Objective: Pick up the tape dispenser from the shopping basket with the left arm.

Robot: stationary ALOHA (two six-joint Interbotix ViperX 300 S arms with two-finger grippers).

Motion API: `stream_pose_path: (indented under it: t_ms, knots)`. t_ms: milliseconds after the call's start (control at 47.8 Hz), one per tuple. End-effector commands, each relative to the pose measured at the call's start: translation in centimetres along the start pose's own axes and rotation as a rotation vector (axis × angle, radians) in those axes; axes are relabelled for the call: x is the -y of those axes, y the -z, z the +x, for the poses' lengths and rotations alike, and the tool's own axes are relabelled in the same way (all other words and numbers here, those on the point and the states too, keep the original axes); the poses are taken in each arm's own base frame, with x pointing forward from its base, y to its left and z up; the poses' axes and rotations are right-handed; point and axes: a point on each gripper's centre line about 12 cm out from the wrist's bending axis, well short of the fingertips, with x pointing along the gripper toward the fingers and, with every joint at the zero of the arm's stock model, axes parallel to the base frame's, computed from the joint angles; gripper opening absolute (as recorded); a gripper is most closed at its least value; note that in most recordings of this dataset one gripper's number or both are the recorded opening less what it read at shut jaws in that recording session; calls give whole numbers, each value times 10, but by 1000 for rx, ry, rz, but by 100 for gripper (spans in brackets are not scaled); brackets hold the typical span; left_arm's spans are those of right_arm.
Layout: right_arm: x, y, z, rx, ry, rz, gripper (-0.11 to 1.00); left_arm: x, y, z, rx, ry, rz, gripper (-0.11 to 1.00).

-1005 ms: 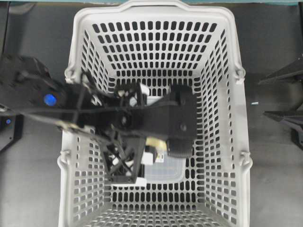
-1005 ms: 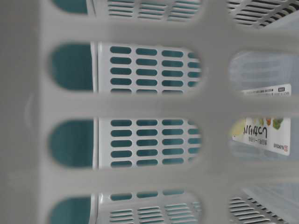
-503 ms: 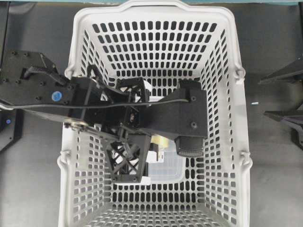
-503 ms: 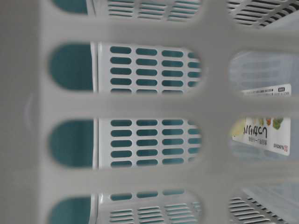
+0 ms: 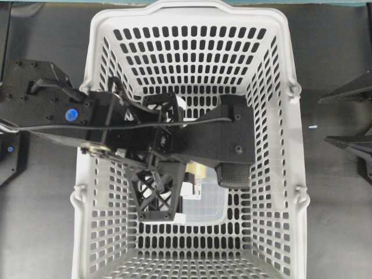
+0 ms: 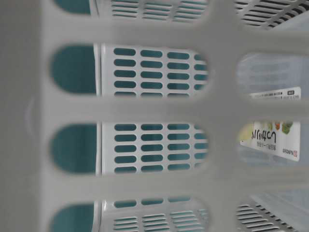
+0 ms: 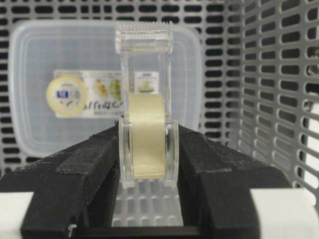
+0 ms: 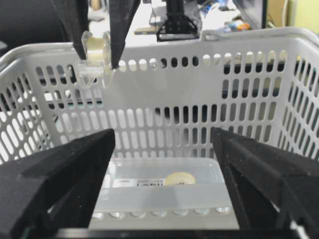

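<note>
Left arm [image 5: 116,125] spanning the shopping basket [image 5: 192,17] from nine o'clock to centre, clear plastic tub [image 5: 203,203] on the floor toward six o'clock, open floor toward twelve o'clock, slotted walls closing every side, top open

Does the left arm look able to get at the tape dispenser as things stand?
Yes, it seems to have it already: the left gripper is closed on both sides of the tape dispenser at its roll, holding it up above the plastic tub.
</note>
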Motion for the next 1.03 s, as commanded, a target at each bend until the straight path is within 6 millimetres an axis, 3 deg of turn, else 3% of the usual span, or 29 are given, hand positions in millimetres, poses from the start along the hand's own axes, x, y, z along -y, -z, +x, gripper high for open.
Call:
stream_pose_path:
  t_ms: [0,1005]
  knots:
    - [0,-1,1,3,-1,6,76,0,-1,-13,32,4,1,30]
    - [0,1,-3,8,1,5,76,2,0,-8,21,4,2,30]
